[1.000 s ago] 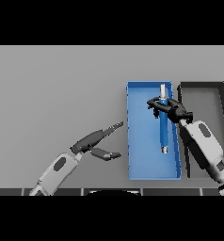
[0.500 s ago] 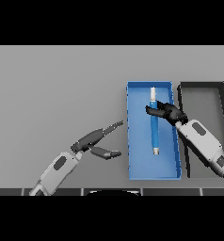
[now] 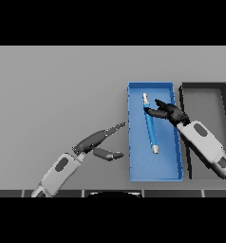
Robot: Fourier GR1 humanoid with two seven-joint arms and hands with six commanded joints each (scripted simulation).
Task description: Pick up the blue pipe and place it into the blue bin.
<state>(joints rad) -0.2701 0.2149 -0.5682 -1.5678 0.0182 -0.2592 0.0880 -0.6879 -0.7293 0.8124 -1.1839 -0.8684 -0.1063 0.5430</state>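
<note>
The blue pipe (image 3: 151,125) lies lengthwise inside the blue bin (image 3: 155,172), slightly slanted, its pale tip toward the far end. My right hand (image 3: 170,112) hovers over the bin's right half, just right of the pipe's upper part; its fingers are spread and relaxed, and nothing is held. My left hand (image 3: 98,142) is open on the table left of the bin, fingers pointing toward the bin's left wall.
A black bin (image 3: 203,88) stands directly right of the blue bin, with my right forearm (image 3: 205,146) crossing its near left wall. Grey table (image 3: 58,90) stretches wide to the left and back.
The right hand let go of the pipe, which now rests in the blue bin. The hand has stayed roughly in place over the bin. The left arm barely moved.
</note>
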